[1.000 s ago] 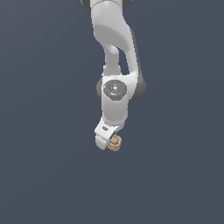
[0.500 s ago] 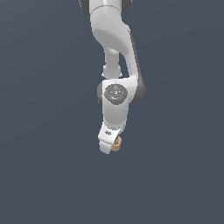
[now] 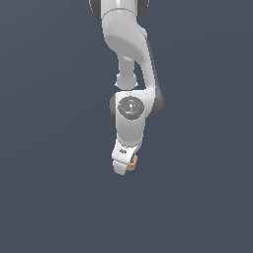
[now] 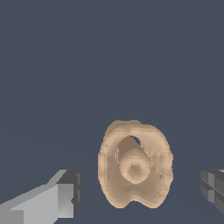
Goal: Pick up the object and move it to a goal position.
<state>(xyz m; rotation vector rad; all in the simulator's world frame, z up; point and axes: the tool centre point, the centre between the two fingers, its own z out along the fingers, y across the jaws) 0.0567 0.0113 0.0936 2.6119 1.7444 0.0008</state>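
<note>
The object [image 4: 134, 168] is a small tan ribbed piece with a round recessed middle, lying on the dark floor. In the wrist view it sits between my two fingertips, with a gap on each side and neither pad touching it. One grey finger [image 4: 63, 197] shows on one side, and the tip of the other finger [image 4: 213, 186] at the frame's edge. My gripper [image 4: 142, 190] is open. In the exterior view the white gripper [image 3: 123, 165] hangs low and covers most of the object [image 3: 132, 163], which peeks out on the exterior view's right.
Plain dark grey floor [image 3: 54, 188] surrounds the spot. The white arm [image 3: 129, 44] reaches down from the top of the exterior view. No other thing shows.
The gripper has come down over the object, which now shows less from behind the hand. The object has stayed about where it was.
</note>
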